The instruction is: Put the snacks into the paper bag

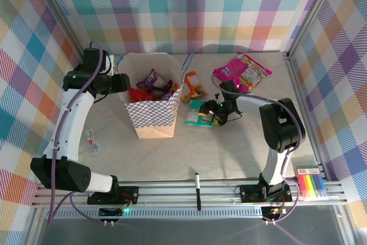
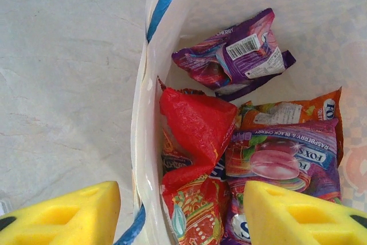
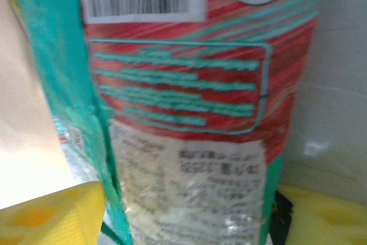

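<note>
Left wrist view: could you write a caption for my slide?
Left gripper astride the bag wall, with a purple packet and a red packet inside.

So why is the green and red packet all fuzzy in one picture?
Right wrist view: the teal and red packet sits very close to the lens, so its print blurs. Left wrist view: sharp; the purple packet is easy to read. Top external view: even light, and the paper bag looks crisp.

Paper bag (image 1: 150,113) stands left of centre on the surface (image 1: 229,153), several snacks (image 2: 200,124) inside. Just right of it lie one packet (image 1: 194,86) and, nearer, a second packet (image 1: 196,120). Large packet (image 1: 242,72) toward the far right corner; pen (image 1: 197,183) at the near edge.
</note>
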